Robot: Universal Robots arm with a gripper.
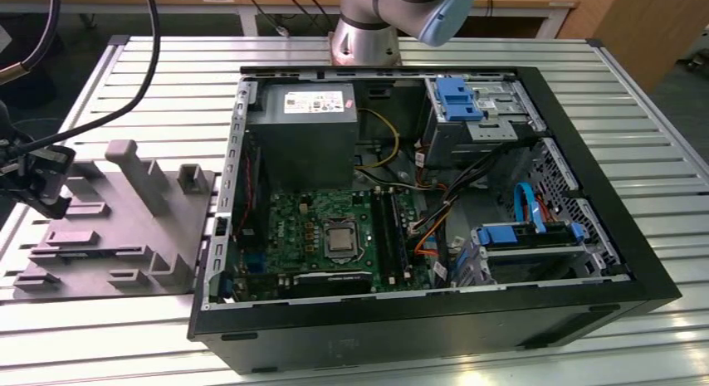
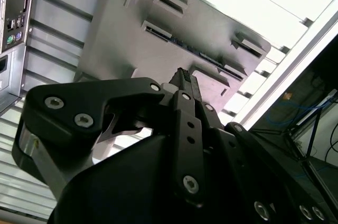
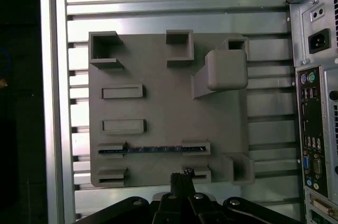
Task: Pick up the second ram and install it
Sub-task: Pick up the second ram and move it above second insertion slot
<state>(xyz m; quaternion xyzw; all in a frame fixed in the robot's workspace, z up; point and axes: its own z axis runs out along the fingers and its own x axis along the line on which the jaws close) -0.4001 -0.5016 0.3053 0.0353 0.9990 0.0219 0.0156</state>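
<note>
Inspection of the work area, as found.

1. The tabletop (image 1: 166,62) was a slatted metal surface. It carried an open computer case (image 1: 443,320) in the middle of the exterior view and a grey holding fixture (image 1: 122,228) at 9 o'clock from the case.

2. The second ram (image 3: 153,150) stood on its long edge in the fixture, seated between two grey end holders. Its thin blue-green edge faced the camera in the first wrist view. It had not been lifted, and nothing touched it.

3. The tool (image 3: 182,177) hung above the fixture, near the edge closest to the ram's slot and apart from the ram. Its fingertips (image 2: 184,78) were pressed together with nothing between them. In the exterior view the tool (image 1: 45,187) was at 9 o'clock, over the fixture's outer side and well apart from the case.

4. The arm (image 1: 377,21) had its base at 12 o'clock from the case, on the tabletop.

5. Inside the case the green motherboard (image 1: 299,224) lay flat, with its long black memory sockets (image 1: 384,228) at 3 o'clock from the processor socket. Whether a stick sat in them could not be told.
</note>
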